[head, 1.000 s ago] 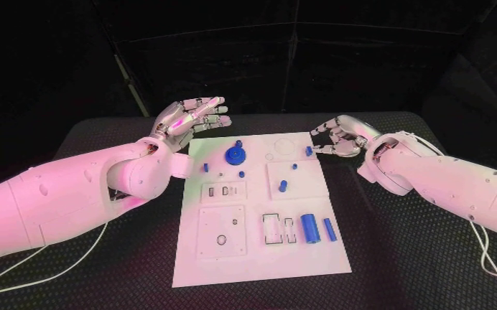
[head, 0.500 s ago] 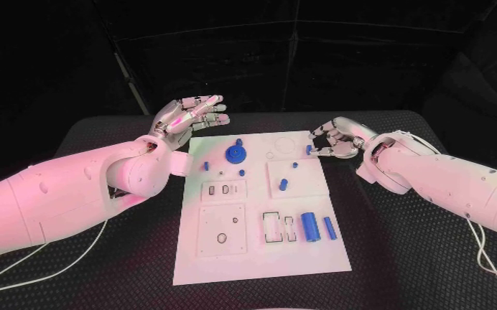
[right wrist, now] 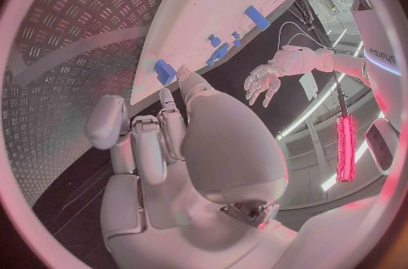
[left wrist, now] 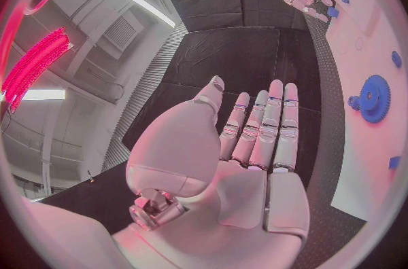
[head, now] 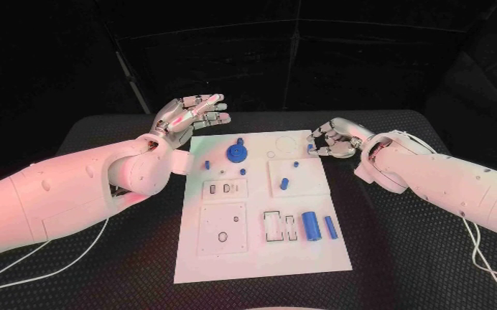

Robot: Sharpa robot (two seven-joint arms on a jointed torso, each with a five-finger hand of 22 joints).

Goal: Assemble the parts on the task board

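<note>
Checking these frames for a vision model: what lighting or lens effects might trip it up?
Head view: pink-to-green coloured light tints the arms and the board, against a black background. Left wrist view: fisheye bends the board's edge, and a red lamp strip glows at the rim. Right wrist view: the same bending, with the right robot hand close and large.

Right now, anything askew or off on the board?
Nothing stands out. The task board lies flat on the table, blue gear and cylinder sit on it; both hands, left hand and right hand, hover empty at its far corners.
</note>
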